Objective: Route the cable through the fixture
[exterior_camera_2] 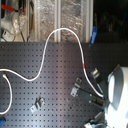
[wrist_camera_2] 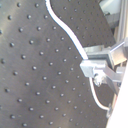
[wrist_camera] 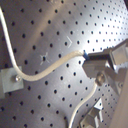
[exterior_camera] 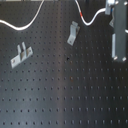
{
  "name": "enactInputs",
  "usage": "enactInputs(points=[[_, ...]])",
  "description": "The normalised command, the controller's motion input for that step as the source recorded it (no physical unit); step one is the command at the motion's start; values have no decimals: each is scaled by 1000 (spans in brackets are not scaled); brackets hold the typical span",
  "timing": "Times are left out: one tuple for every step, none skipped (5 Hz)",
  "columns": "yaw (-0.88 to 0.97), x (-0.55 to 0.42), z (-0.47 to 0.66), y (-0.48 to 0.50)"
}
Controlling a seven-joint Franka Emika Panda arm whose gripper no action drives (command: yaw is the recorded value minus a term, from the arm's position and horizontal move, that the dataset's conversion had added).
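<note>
Surface: black perforated tabletop [exterior_camera: 60,95]; hole grid lets brackets be bolted at chosen spots.

Cable: long white cable [exterior_camera_2: 47,47] snakes across the tabletop in both exterior views. From the second exterior view's left it rises in a hump near the far edge, then drops toward the arm at the second exterior view's right. Slack lies loose; nothing pins it along the way.

Red band: short red band [exterior_camera: 82,16] sits on the cable just short of the arm, near the tilted bracket; probably a marker of where to grip or how far to feed.

Fixtures: tilted metal bracket [exterior_camera: 73,34] stands just beside the cable's gripper-side run, not yet threaded as far as can be seen. Two-post clip [exterior_camera: 21,54] lies well apart at the first exterior view's left, clear of the cable.

Gripper: gripper [wrist_camera: 89,61] meets the cable in both wrist views; cable enters between the metal fingers [wrist_camera_2: 95,67] and a loose tail curls out beyond.

Jaws: closed narrow, clamped on the cable partway along, judging by the wrist views.

Reason for hold: gripping partway along gives a steerable stretch to guide into a bracket.

Stage, judged: cable held, routing not yet done.
</note>
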Motion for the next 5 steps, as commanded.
enactInputs(points=[[174, 110, -93, -496], [517, -47, -51, -314], [728, -34, -88, -95], [580, -158, -194, -58], [526, -352, -506, 48]])
